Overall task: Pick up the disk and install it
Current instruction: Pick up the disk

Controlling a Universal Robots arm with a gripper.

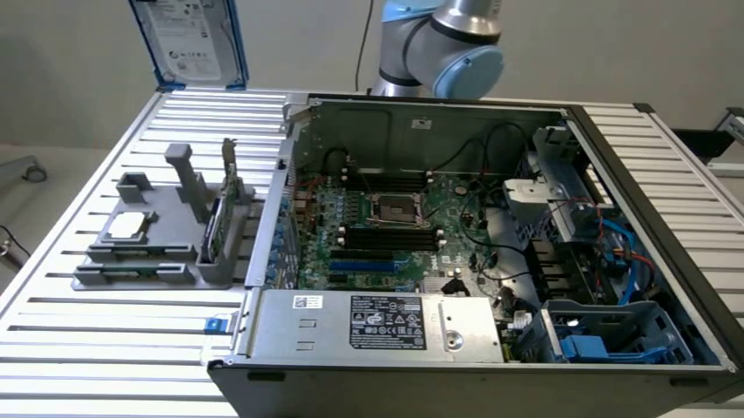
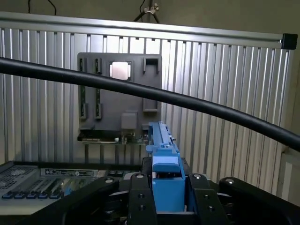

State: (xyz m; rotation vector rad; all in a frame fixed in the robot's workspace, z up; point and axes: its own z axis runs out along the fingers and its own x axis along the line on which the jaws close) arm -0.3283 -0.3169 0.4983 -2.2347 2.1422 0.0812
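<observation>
Exterior view: the disk [image 1: 190,42], flat shiny grey with one white label and a blue plastic frame, hangs upright in the air beyond the grey holder [image 1: 163,277]. One square chip [image 1: 128,225] sits in that holder. The open computer case [image 1: 419,131] stands just beside the holder.

Wrist view: the gripper [image 2: 167,194] squeezes the disk's blue edge between two black fingers [image 2: 139,199]. The holder lies past it on the ribbed metal table [image 2: 225,84].

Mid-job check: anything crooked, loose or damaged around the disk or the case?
Nothing stands out. The disk sits edge-on and straight in the gripper, clamped on its blue carrier. In the exterior view it hangs upright outside the open case, toward that view's left. A black cable crosses before the wrist camera without overlapping the disk.
</observation>
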